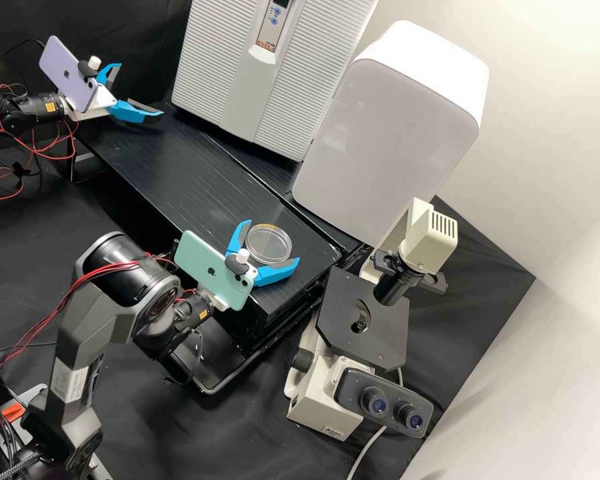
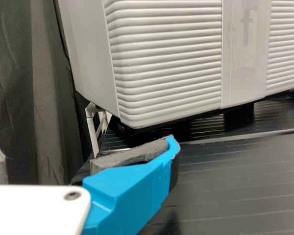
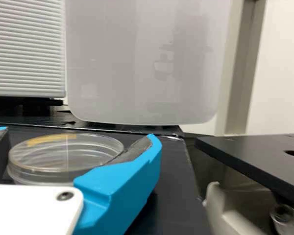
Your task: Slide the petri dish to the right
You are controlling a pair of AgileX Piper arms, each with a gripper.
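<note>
Petri dish point(image 1: 268, 243) lies at the bench point(image 1: 180, 173) end nearest the microscope point(image 1: 360, 347) (clear lid on), between the spread blue fingers of the right gripper point(image 1: 272, 244); the left gripper point(image 1: 139, 89), likewise spread and holding nothing, hovers over the far end

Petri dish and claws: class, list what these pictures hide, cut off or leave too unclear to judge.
Petri dish: right wrist view, near rim hidden behind the right claw.
Its contents: too faint to identify in either view.
Left claw: left wrist view, second finger cut off by the frame edge.
Microscope cable: high view, cut off by the bottom edge.
</note>
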